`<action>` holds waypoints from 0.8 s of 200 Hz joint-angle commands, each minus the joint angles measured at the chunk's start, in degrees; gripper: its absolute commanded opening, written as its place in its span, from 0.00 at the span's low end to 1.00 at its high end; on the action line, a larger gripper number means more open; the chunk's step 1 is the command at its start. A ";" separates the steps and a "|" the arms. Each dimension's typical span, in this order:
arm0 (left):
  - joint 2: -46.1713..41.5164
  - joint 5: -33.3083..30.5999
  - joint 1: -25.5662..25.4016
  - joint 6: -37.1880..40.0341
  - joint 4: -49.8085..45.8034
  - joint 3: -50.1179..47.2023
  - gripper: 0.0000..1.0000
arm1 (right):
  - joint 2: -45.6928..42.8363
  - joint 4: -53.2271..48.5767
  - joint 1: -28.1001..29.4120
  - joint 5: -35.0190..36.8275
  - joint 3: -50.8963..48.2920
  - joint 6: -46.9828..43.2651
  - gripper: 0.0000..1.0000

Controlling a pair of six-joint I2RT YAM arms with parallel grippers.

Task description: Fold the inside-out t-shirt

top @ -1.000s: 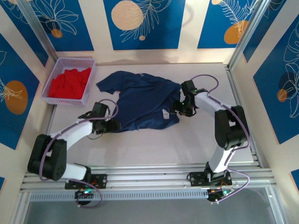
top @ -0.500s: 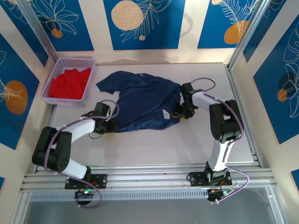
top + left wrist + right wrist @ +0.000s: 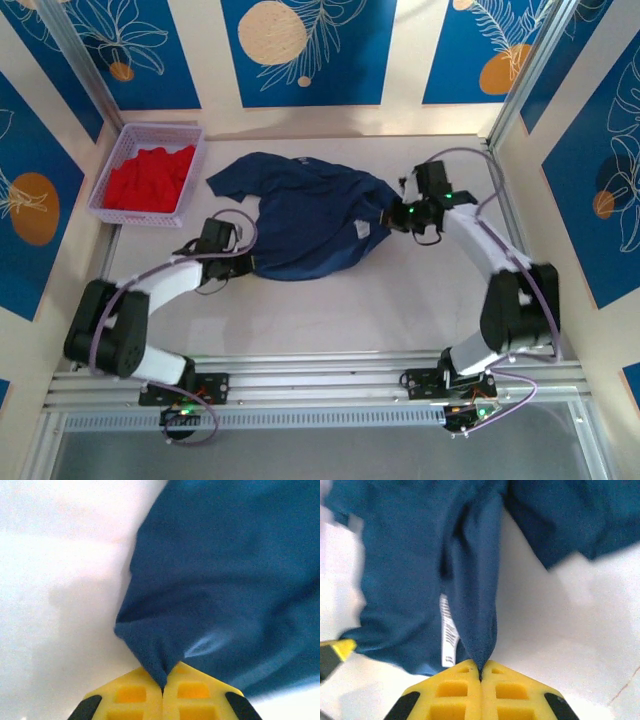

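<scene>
The left pincer (image 3: 246, 263) was shut tight on a bunched fold at the near-left edge of the navy t-shirt (image 3: 300, 215), its yellow fingertips meeting with cloth pinched between them. The right pincer (image 3: 396, 215) was likewise closed on a narrow ridge of cloth at the garment's right edge. Between the two pincers the near hem ran in a slack curve, resting on the table (image 3: 330, 310). A small pale label (image 3: 362, 229) lay just to the left of the right pincer's pinched ridge, as its wrist camera saw it. Ahead of the left pincer and off to its right, the cloth spread in soft wrinkles. To its left lay bare white tabletop.

On the near side of both pincers a broad strip of table lay open as far as the metal rail (image 3: 320, 385). Right of the right pincer, bare surface reached the side frame. Beyond the left pincer, well apart at the far-left corner, a lilac basket (image 3: 113, 163) held a red garment (image 3: 150, 178).

The tabletop was pale and matt. Cream walls with blue leaf-patterned panels (image 3: 305, 50) closed in three sides.
</scene>
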 commanded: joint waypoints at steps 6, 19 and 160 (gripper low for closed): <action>-19.58 0.02 -1.08 -0.46 -2.71 11.66 0.00 | -11.42 -4.43 -0.29 -0.94 11.36 0.21 0.00; -25.01 -4.38 -1.33 0.35 -6.33 17.67 0.00 | -15.02 -8.04 -0.22 2.60 17.75 -0.72 0.00; 12.01 -15.57 6.97 9.08 -28.16 87.91 0.00 | -1.28 -7.99 -1.12 10.72 56.58 -3.19 0.00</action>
